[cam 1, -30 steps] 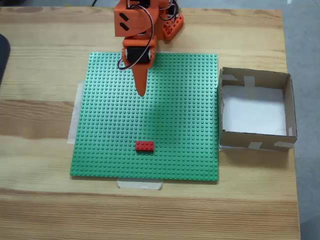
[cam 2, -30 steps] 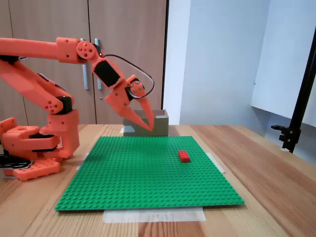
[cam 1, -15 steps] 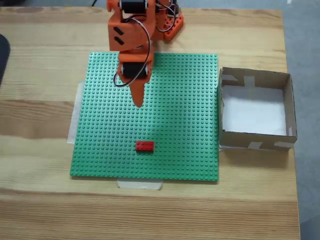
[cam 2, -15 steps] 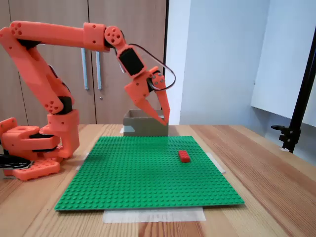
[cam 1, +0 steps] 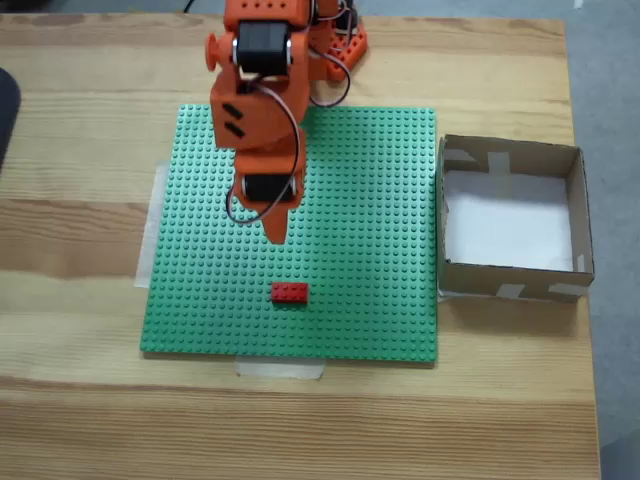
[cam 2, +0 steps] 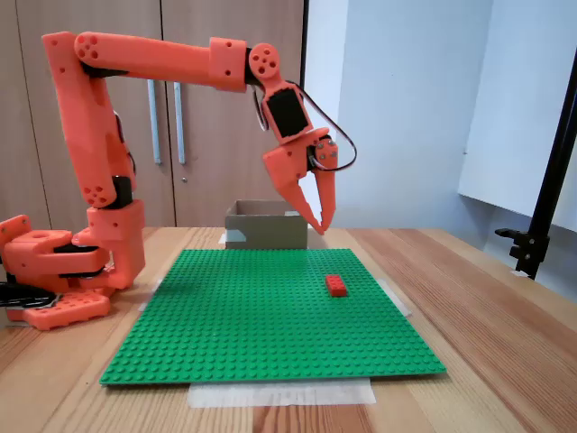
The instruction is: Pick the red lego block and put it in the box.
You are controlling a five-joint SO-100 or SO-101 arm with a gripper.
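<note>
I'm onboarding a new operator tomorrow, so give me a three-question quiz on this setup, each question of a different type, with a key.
1. True or false: the gripper is already holding the red lego block.
2. Multiple choice: in the fixed view from above, the box sits
A. on the green baseplate
B. off the baseplate's right edge, on the wooden table
C. under the arm's base
3. Fill in: the block lies on the ______.

Key
1. False. In the side fixed view the gripper hangs in the air above the baseplate, apart from the block.
2. B
3. green baseplate, near its front edge in the view from above.
</note>
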